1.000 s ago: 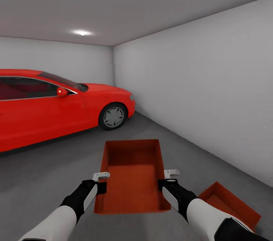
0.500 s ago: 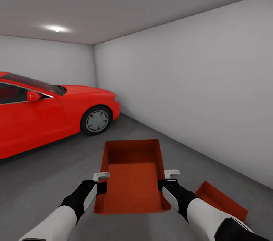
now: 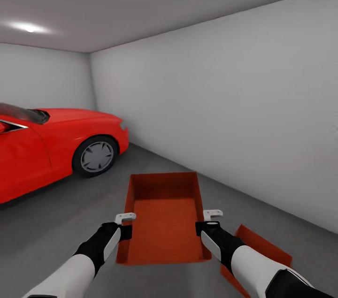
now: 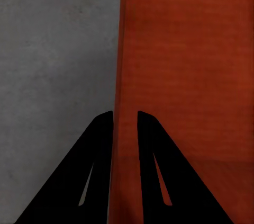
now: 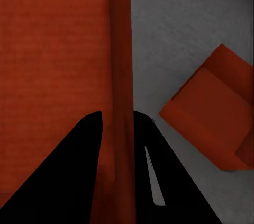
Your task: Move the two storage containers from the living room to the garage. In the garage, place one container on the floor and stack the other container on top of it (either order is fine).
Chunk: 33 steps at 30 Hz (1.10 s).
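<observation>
I carry one orange-red storage container [image 3: 163,216] in front of me above the dark grey garage floor [image 3: 56,223]. My left gripper [image 3: 126,225] is shut on its left wall [image 4: 125,128]. On the opposite wall [image 5: 120,123] my right gripper [image 3: 206,223] is shut. The second storage container [image 3: 260,248] rests on the floor at the lower right, partly hidden behind my right forearm; in the right wrist view this container [image 5: 214,115] lies just beyond the carried one.
A red car [image 3: 51,145] is parked at the left, its front wheel [image 3: 96,156] facing me. A plain grey-white wall [image 3: 234,110] runs along the right and meets the back wall at a corner. Bare floor lies between car and wall.
The whole view has swung right: car and ceiling light slid left in the picture, and the container on the floor drew closer to my right arm. The grip on the carried container is unchanged.
</observation>
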Motion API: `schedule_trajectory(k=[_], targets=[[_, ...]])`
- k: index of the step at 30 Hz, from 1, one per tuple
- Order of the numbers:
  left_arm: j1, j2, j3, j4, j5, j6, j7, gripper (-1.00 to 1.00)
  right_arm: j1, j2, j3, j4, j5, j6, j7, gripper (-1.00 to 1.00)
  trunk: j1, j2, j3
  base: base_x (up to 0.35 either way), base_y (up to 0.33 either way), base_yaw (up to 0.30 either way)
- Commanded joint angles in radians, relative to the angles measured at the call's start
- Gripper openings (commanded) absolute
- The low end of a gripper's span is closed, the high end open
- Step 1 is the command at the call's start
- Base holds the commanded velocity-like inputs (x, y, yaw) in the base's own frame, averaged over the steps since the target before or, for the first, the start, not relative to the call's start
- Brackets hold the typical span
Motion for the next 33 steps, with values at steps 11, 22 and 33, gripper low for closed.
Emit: schedule_trajectory(k=[11, 22, 33], targets=[[0.001, 0.002, 0.016, -0.002, -0.019, 0.008, 0.028, -1.00, -0.001, -0.014, -0.030, -0.003, 0.030, -0.025, -0.043, -1.00, 0.001, -0.001, 0.000, 0.322, 0.090, -0.288], [0.001, 0.002, 0.016, -0.002, -0.019, 0.008, 0.028, -1.00, -0.001, -0.013, -0.030, -0.003, 0.030, -0.025, -0.045, -1.00, 0.001, -0.001, 0.000, 0.322, 0.090, -0.289], [0.001, 0.001, 0.016, -0.001, -0.019, 0.007, 0.028, -1.00, -0.001, -0.014, -0.031, -0.003, 0.030, -0.025, -0.045, -1.00, 0.001, -0.001, 0.000, 0.322, 0.090, -0.290]])
